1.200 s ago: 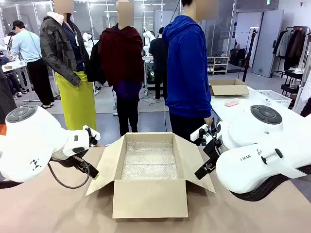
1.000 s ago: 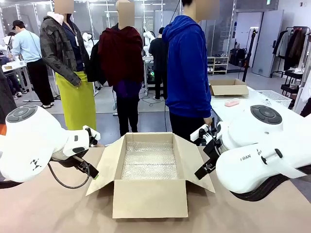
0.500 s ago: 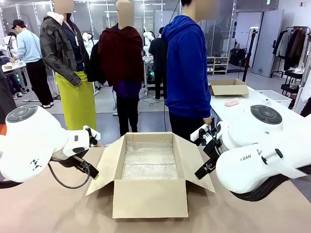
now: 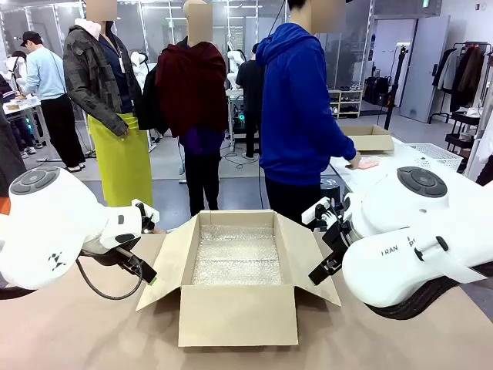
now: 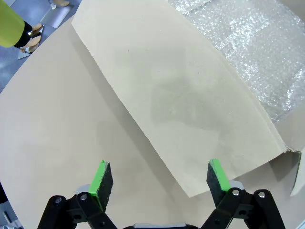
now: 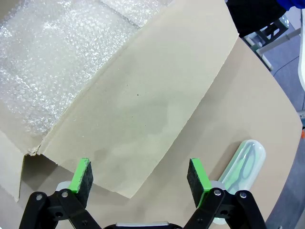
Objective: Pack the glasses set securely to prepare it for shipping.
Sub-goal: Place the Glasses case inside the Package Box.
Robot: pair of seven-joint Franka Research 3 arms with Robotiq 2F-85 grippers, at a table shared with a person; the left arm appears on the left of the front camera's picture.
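Currently my left gripper point(image 5: 159, 183) and right gripper point(image 6: 140, 179) both gape wide and empty, and with the mint green case point(image 6: 245, 164) lying on the desk point(image 6: 250, 95) just beside the box flap point(image 6: 143, 105), my reach could snag that flap.

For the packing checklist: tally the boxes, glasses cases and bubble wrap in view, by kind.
Cardboard boxes: 2 - open box, far-table box
Glasses cases: 2 - mint green case, pink case
Bubble wrap: 1
Total: 5
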